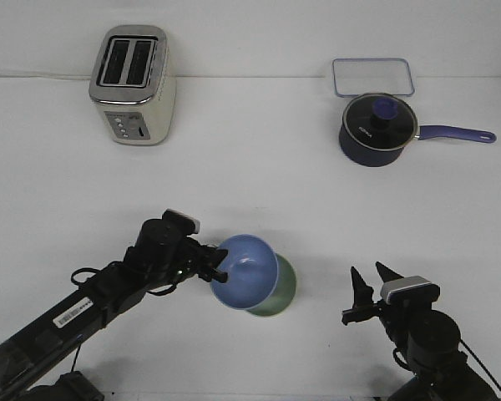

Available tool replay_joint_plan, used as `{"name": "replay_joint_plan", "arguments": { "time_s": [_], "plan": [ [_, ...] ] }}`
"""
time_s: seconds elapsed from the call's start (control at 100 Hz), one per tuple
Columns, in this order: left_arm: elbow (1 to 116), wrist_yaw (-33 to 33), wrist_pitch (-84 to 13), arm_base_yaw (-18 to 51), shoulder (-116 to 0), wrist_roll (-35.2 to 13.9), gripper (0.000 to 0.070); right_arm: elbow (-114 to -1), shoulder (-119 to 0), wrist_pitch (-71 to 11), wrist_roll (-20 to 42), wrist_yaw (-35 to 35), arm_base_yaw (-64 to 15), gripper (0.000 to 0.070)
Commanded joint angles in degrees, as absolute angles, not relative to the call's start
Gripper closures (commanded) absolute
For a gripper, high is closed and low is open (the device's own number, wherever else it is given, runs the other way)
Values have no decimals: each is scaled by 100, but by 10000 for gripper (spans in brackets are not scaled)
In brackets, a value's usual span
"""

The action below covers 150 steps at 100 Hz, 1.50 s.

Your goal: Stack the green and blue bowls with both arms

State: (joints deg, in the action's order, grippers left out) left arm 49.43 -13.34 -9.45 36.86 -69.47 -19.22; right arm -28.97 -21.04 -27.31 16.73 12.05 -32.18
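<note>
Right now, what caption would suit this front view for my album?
Left gripper tilts a blue bowl over a green bowl; right gripper waits, jaws open.

Cream two-slot toaster (134, 86): far left corner of the white counter (250, 175). Clear rectangular plastic container (373, 77): far right corner, at the back edge. Dark navy lidded saucepan (377, 128): just before the container, its long handle toward the right edge. Light blue round bowl (244, 271): near the front edge, centre, tipped on its side, held above the pale green round bowl (277, 292). Left gripper (215, 266): at the blue bowl's left rim. Right gripper (371, 284): front right, well apart from both bowls.
</note>
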Motion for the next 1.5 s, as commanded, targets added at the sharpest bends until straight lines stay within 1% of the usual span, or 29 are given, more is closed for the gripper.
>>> {"name": "replay_joint_plan", "arguments": {
  "time_s": [0.0,0.2,0.26,0.28,0.3,0.37,0.39,0.42,0.44,0.55,0.68,0.77,0.88,0.9,0.92,0.97,1.0,1.03,1.05,1.06,1.07,1.08,1.09,1.11,1.19,1.24,1.38,1.49],
  "plan": [
    [5028,-1286,-727,3839,-7183,-2062,687,-2932,-2106,-2670,1669,1201,-3256,364],
    [5028,-1249,-364,4110,-7728,-2126,687,-2932,-2106,-2674,1669,1201,-3256,364],
    [5028,-1245,-290,4150,-7846,-2119,673,-2932,-2106,-2674,1669,1201,-3256,364],
    [5030,-1247,-266,4160,-7883,-2121,643,-2932,-2106,-2676,1669,1201,-3256,364],
    [5030,-1249,-239,4167,-7907,-2119,596,-2932,-2106,-2676,1669,1201,-3256,364],
    [5030,-1286,-150,4176,-7946,-2121,381,-2932,-2106,-2683,1669,1201,-3256,364],
    [5030,-1321,-126,4176,-7944,-2117,329,-2932,-2106,-2683,1669,1201,-3256,364],
    [5030,-1356,-75,4176,-7942,-2095,273,-2932,-2106,-2683,1669,1201,-3256,364],
    [5030,-1356,-60,4176,-7942,-2078,268,-2932,-2106,-2683,1669,1201,-3256,364],
    [5037,-1278,-14,4101,-7826,-2025,272,-2932,-2106,-2683,1669,1203,-3253,364],
    [5041,-982,-91,3795,-7446,-1883,272,-2932,-2106,-2681,1669,1205,-3253,364],
    [5041,-558,-270,3518,-7011,-1636,274,-2932,-2106,-2676,1667,1229,-3253,364],
    [5041,64,-558,3131,-6368,-1295,296,-2932,-2106,-2663,1638,1251,-3253,365],
    [5041,183,-617,3057,-6233,-1245,318,-2932,-2106,-2657,1625,1253,-3253,365],
    [5041,285,-670,2987,-6110,-1199,355,-2932,-2106,-2652,1621,1253,-3253,365],
    [5041,473,-810,2818,-5791,-1055,488,-2932,-2106,-2620,1621,1253,-3253,376],
    [5041,526,-906,2727,-5599,-948,593,-2932,-2104,-2602,1608,1249,-3253,416],
    [5041,543,-1007,2646,-5404,-799,700,-2932,-2102,-2571,1575,1251,-3253,485],
    [5041,561,-1081,2600,-5271,-705,699,-2932,-2095,-2554,1538,1249,-3253,537],
    [5041,567,-1111,2576,-5205,-655,682,-2932,-2091,-2536,1522,1249,-3253,565],
    [5041,585,-1173,2547,-5111,-598,686,-2932,-2084,-2526,1511,1243,-3253,594],
    [5041,593,-1199,2536,-5076,-598,686,-2932,-2080,-2523,1509,1238,-3253,608],
    [5041,609,-1236,2523,-5017,-545,688,-2932,-2060,-2519,1514,1219,-3256,649],
    [5039,646,-1339,2495,-4882,-497,687,-2932,-2029,-2508,1511,1188,-3258,700],
    [4987,810,-1772,2443,-4303,-327,687,-2928,-1839,-2528,1511,1142,-3299,700],
    [4866,945,-1846,2438,-3935,-274,687,-2917,-1643,-2536,1507,1149,-3332,700],
    [4014,1205,-1472,2438,-2462,-43,687,-2740,-923,-2390,1356,1205,-3358,700],
    [3395,1367,-1295,2434,-1492,-49,687,-2569,-545,-2220,1330,1214,-3356,700]
  ]
}}
